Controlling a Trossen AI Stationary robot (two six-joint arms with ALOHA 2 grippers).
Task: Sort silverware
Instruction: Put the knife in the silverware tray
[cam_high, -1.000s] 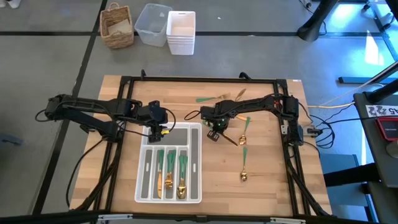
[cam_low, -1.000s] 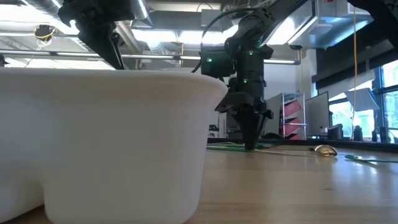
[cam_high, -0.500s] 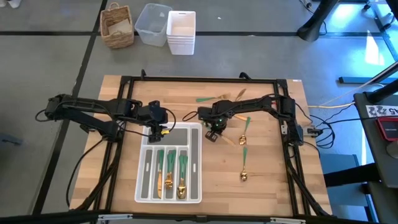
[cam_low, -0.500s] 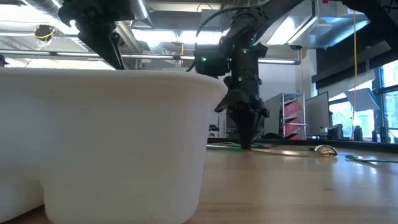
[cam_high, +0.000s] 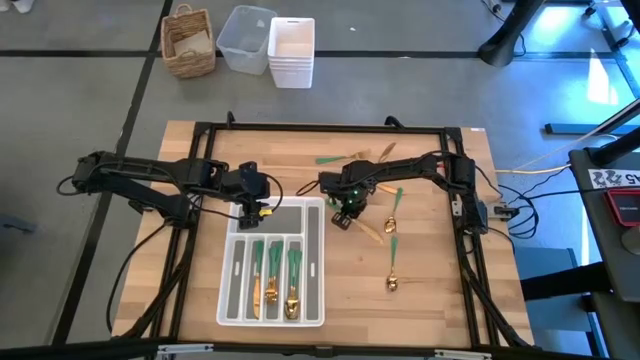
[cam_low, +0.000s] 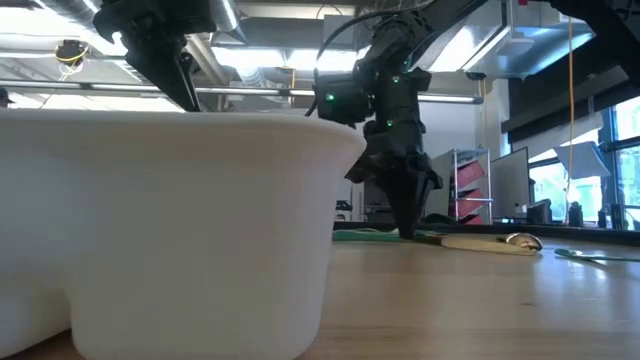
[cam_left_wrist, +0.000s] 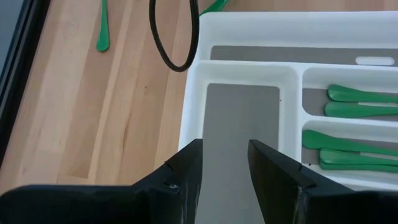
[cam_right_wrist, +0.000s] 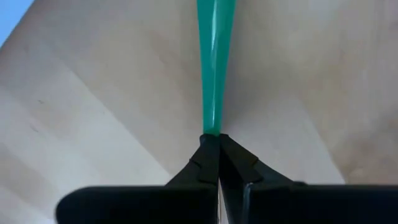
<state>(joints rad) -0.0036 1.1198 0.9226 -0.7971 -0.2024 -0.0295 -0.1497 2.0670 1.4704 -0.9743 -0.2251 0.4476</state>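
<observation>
1. Nearest the low camera, the white organizer tray fills the left of that view. From above, the tray lies on the wooden table left of centre, with green-handled, gold-headed silverware in the tray filling its long middle slots.
2. The left gripper hangs over the tray's far end, its two dark fingers spread apart with nothing between them. Below it is a bare grey-lined compartment; green handles show in the neighbouring slots. From above, this left gripper sits near the middle of the tray's upper edge.
3. The right gripper is just beyond the tray's upper right corner. Its fingers are pressed together, pinching the tip of a slim green handle that runs away from the fingertips over the wood. In the low view the right gripper points down at the tabletop.
4. To the right of it, loose pieces lie on the table: a spoon near the right arm and a second spoon closer to the near edge.
5. Farther back, a few more pieces lie by the table's far edge.
6. No brand, label or writing can be read on any of it.
</observation>
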